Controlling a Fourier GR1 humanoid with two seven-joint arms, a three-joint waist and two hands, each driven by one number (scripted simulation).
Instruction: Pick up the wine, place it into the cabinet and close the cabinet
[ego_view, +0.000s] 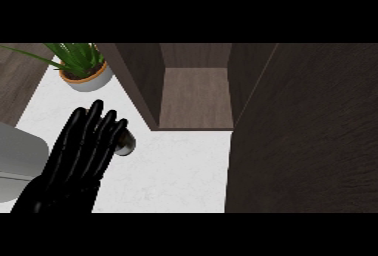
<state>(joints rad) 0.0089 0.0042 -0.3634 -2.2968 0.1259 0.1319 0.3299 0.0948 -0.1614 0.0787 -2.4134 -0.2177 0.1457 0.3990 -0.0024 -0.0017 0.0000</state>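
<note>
Reaching for the wine, cabinet open.

The left hand (77, 150), fingers straight and holding nothing, sits at nine o'clock on the surface (177, 170); the wine (125, 144) peeks out at its fingertips. Next it likely must curl round the bottle. The cabinet (196, 95) at twelve stands open, its shelf bare. No right hand shows.

We see a matt dark wood-grain cabinet (196, 95), its open door (303, 135) rougher-looking in the grain. Our counter (177, 175) looks like pale, smooth marbled stone. The left hand (77, 155) is glossy black. The plant pot (88, 80) looks smooth, grey with an orange rim.
</note>
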